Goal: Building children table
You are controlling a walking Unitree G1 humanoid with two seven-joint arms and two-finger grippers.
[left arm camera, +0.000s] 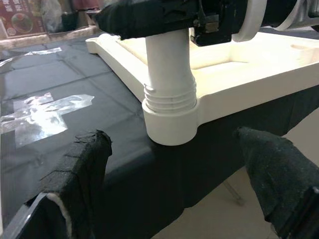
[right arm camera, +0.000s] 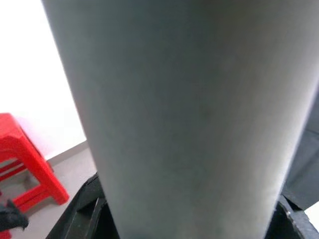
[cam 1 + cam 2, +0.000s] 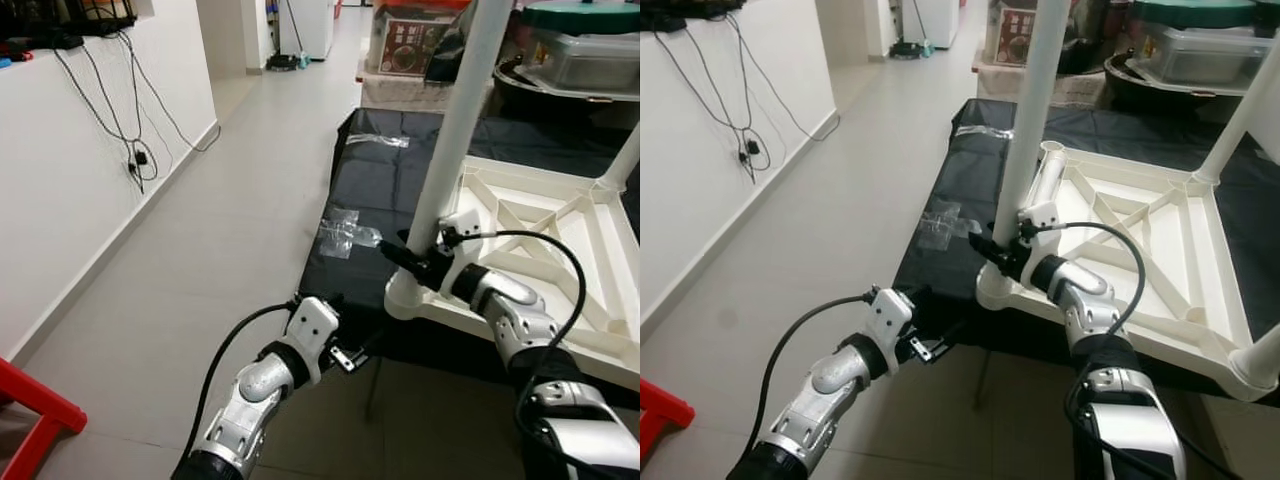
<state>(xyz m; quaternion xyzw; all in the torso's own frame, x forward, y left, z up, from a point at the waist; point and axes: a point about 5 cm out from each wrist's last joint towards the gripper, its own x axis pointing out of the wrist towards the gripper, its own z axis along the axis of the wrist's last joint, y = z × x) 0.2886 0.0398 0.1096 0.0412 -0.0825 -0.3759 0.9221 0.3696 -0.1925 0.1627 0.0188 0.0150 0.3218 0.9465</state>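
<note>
Upside down on a black sheet (image 3: pixel 380 190) spread over a low platform: white plastic children's table (image 3: pixel 560 250), ribbed underside up, stiffening webs crossing in diagonals inside a raised rim. Standing in the near-left corner socket (image 1: pixel 171 117): white table leg (image 3: pixel 455 130), a smooth round tube, long axis close to vertical, leaning slightly toward the top right in the left eye view, threaded end down. Threads (image 1: pixel 168 94) still showing as a few ridges above the socket collar in the left wrist view. Second leg (image 3: pixel 1238 120) upright at the far-right corner; another socket (image 3: pixel 1262 365) at the near right.

Right hand (image 3: pixel 412 256) clamped on the table leg just above the socket, black fingers closed around the tube; leg's pale, matte surface close up in the right wrist view (image 2: pixel 184 114).

Left hand (image 1: pixel 174 179) lower, off the sheet's near edge, fingers (image 1: pixel 79 169) spread wide, aimed at the socket, touching nothing.

Clear tape patches (image 3: pixel 345 232) glinting on the sheet. Grey tiled floor (image 3: pixel 200 250), white wall (image 3: pixel 60 170) with dangling black cables (image 3: pixel 125 110) on the left, red stool (image 2: pixel 25 159) nearby, boxes (image 3: pixel 410 40) beyond the sheet.
</note>
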